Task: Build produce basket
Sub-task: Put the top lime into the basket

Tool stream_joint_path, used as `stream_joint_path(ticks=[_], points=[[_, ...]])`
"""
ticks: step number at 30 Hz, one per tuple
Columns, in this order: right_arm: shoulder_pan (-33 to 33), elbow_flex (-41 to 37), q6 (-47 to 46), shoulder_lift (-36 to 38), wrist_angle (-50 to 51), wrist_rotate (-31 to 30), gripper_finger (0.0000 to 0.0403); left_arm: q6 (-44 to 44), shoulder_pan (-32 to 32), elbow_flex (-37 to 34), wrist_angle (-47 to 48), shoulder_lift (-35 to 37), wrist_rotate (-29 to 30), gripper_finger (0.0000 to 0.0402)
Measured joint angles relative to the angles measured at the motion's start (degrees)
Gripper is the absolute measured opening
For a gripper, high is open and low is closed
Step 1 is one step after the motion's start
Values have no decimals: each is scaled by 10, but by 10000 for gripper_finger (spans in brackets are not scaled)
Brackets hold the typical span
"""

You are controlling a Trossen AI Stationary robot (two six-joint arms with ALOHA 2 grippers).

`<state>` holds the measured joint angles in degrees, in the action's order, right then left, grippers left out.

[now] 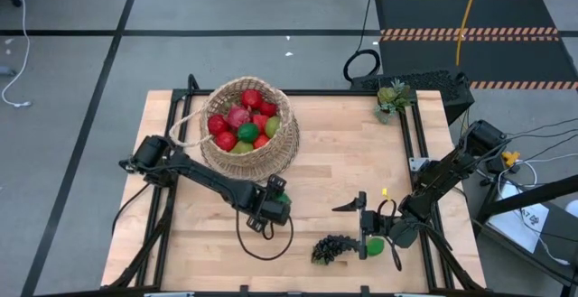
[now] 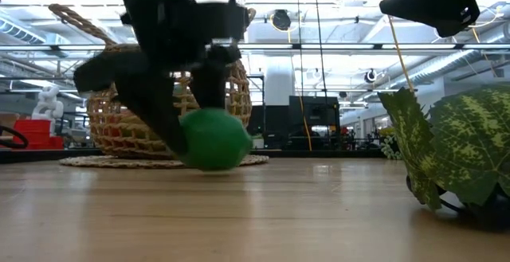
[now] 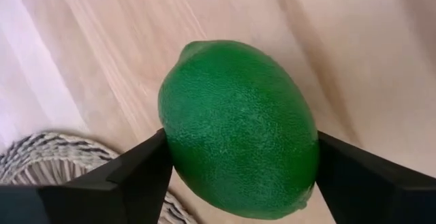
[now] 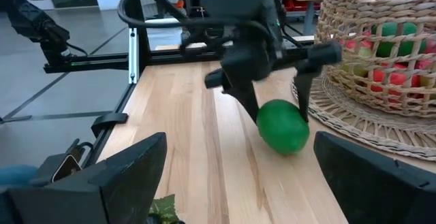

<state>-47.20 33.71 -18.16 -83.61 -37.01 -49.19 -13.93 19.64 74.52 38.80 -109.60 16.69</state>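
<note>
The basket (image 1: pixel 250 127) stands at the far left of the counter (image 1: pixel 343 166), filled with red and green fruit (image 1: pixel 242 121). Just in front of it, the left pincer (image 1: pixel 276 198) points down with a lime (image 3: pixel 238 125) between its fingers (image 3: pixel 139 176); both fingers touch the lime's sides, and the lime is held just off the counter beside the basket's mat. Toward the right front, the grapes (image 1: pixel 334 247) lie near the edge. The right pincer (image 1: pixel 363 218) hovers well above them, its jaws wide apart and holding nothing. A small plant (image 1: pixel 392 98) stands at the far right corner.
</note>
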Motion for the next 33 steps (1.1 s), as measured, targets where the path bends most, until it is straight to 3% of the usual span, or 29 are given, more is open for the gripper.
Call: stream_joint_path(ticks=[6, 12, 18, 26, 33], points=[[0, 0, 2, 0, 4, 0, 367, 87, 26, 13, 1, 36, 20, 321], [0, 0, 2, 0, 3, 0, 367, 187, 60, 14, 3, 87, 78, 305], [0, 0, 2, 0, 4, 0, 367, 288, 92, 14, 4, 131, 116, 319], [0, 0, 2, 0, 3, 0, 367, 396, 131, 14, 0, 145, 169, 316], [0, 0, 2, 0, 2, 0, 367, 425, 158, 14, 1, 145, 285, 309]])
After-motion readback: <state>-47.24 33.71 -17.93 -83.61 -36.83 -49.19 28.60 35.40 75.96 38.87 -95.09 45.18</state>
